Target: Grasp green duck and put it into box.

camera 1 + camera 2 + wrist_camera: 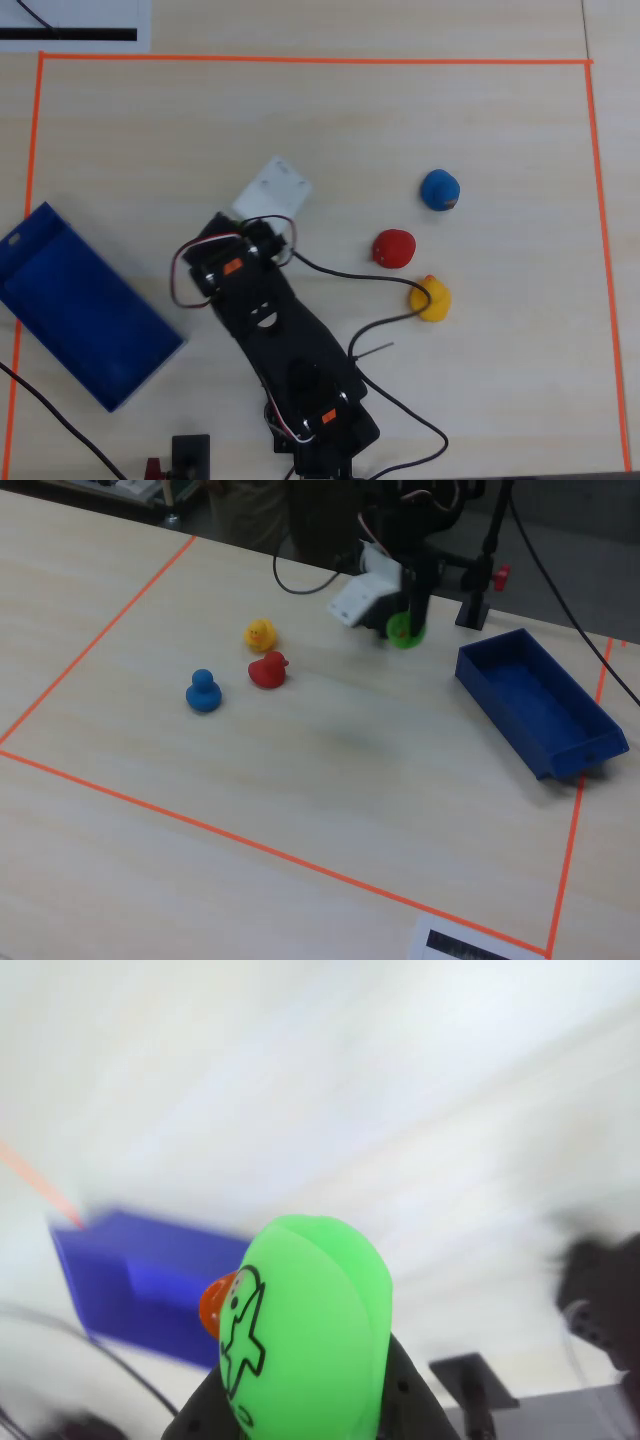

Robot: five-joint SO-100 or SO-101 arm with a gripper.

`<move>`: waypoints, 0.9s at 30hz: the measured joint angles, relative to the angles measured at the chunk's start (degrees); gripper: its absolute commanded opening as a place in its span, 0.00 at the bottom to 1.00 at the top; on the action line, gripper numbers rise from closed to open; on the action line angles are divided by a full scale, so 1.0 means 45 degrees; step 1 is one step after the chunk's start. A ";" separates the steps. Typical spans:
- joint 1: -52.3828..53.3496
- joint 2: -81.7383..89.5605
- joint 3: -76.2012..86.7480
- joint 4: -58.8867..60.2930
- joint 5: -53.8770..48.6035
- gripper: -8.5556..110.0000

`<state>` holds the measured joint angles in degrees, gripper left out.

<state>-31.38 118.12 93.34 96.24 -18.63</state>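
The gripper (408,630) is closed around the green duck (305,1340), holding it up off the table (330,780). In the wrist view the duck fills the lower middle of the picture, its orange beak turned to the left, with the dark fingers (405,1400) pressed against its sides from below. From the fixed view the duck (405,631) hangs in the air to the left of the blue box (540,710), not yet over it. The box (80,305) lies at an angle near the left edge of the orange tape outline (300,60) in the overhead view, where the arm (280,340) covers the duck. Well apart from the box sit three other ducks close together: a blue duck (203,692), a red duck (267,669) and a yellow duck (260,635). A black cable (345,275) runs from the arm past the yellow duck.
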 measured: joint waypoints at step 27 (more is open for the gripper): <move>-0.7305 -1.1113 -0.9531 -0.0566 -0.1094 0.29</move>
<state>-64.25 68.12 50.45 93.69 -23.55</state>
